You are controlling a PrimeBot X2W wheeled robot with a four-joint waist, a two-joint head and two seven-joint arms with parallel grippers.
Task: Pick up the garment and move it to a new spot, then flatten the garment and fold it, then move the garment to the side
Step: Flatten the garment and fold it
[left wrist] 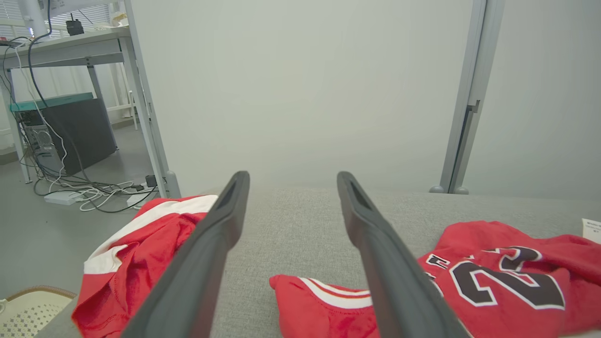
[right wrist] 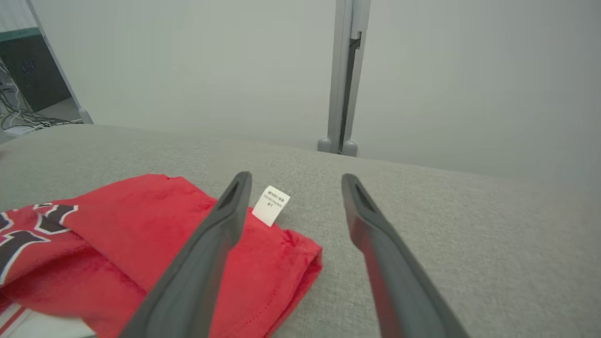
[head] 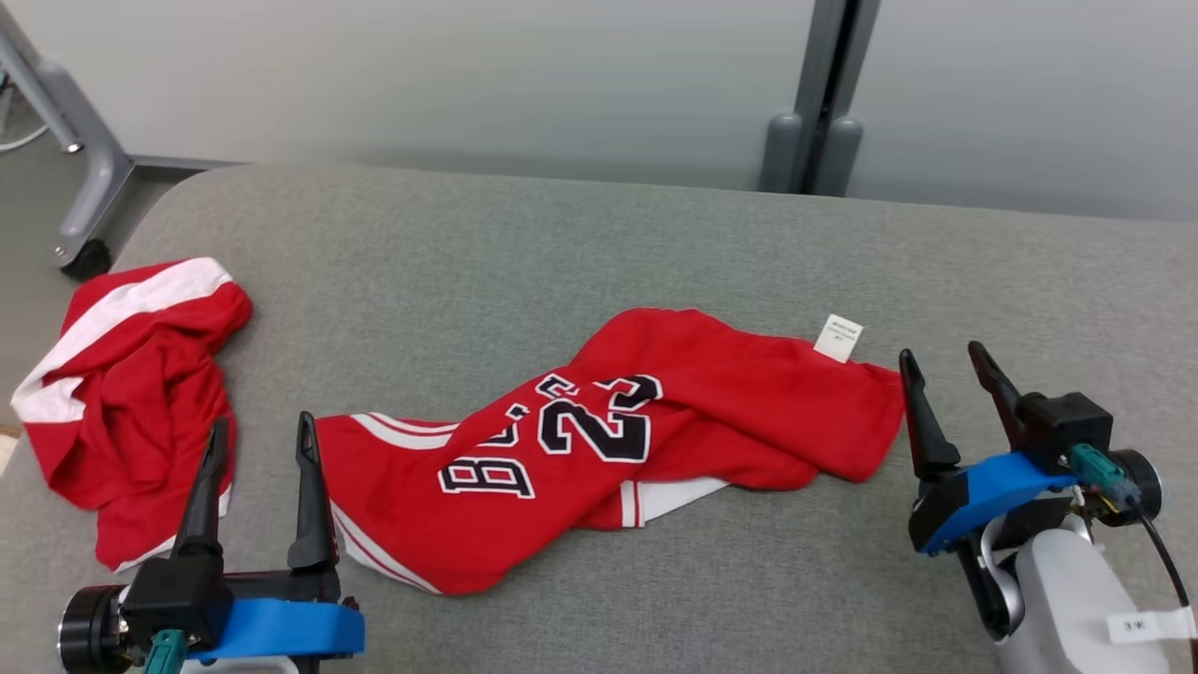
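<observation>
A red garment (head: 599, 445) printed with a black "23" lies crumpled in the middle of the grey padded surface (head: 599, 243); it shows too in the left wrist view (left wrist: 493, 281) and the right wrist view (right wrist: 141, 244). A white label (head: 839, 337) sticks out at its far right corner, also seen as a label (right wrist: 271, 204) in the right wrist view. My left gripper (head: 262, 432) stands open just left of the garment's left end, empty. Open and empty as well, my right gripper (head: 941, 361) hovers just right of the garment's right edge.
A second red garment with white bands (head: 131, 402) lies bunched at the left edge of the surface. A grey wall with a post (head: 819, 103) stands behind. In the left wrist view, a desk leg (left wrist: 145, 108), cables (left wrist: 94, 192) and a pale basket (left wrist: 28, 310) are on the floor beyond the left edge.
</observation>
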